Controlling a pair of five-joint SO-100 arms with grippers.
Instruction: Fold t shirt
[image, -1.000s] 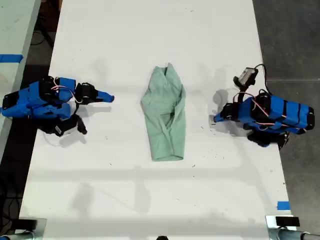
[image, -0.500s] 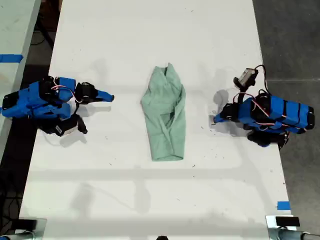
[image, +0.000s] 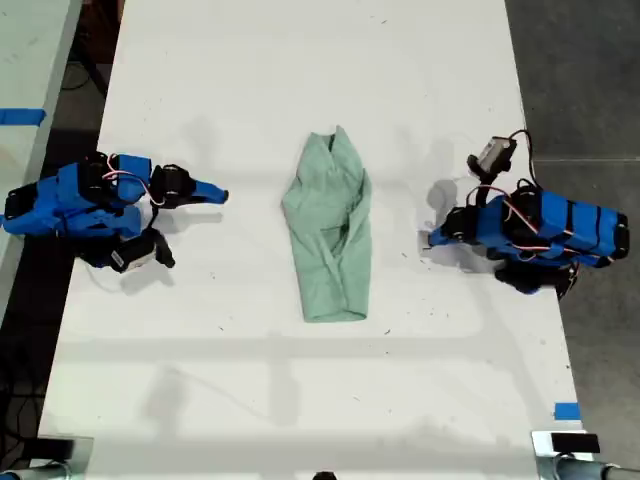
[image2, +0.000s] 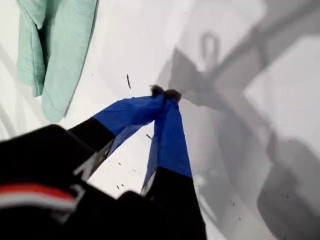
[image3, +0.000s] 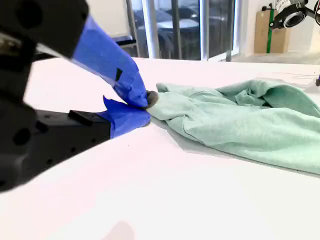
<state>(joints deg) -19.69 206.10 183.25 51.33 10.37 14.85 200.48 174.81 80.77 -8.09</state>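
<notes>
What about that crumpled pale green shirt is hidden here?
Exterior view: sleeves of the pale mint-green fabric t shirt, lost in its own folds.
First wrist view: most of it, cut off by the edge.
Second wrist view: one end behind my second gripper; the other cut off by the edge.

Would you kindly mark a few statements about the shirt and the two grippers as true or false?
1. The t shirt lies on the white table between the two arms. True.
2. My first gripper is clamped on the t shirt. False: it is shut on nothing, over bare table, clear of the fabric.
3. My second gripper has its jaws wide open. False: its tips meet.
4. The t shirt is bunched lengthwise and wrinkled, not spread flat. True.
5. A red cup stands beside the t shirt. False: nothing stands beside it.
</notes>
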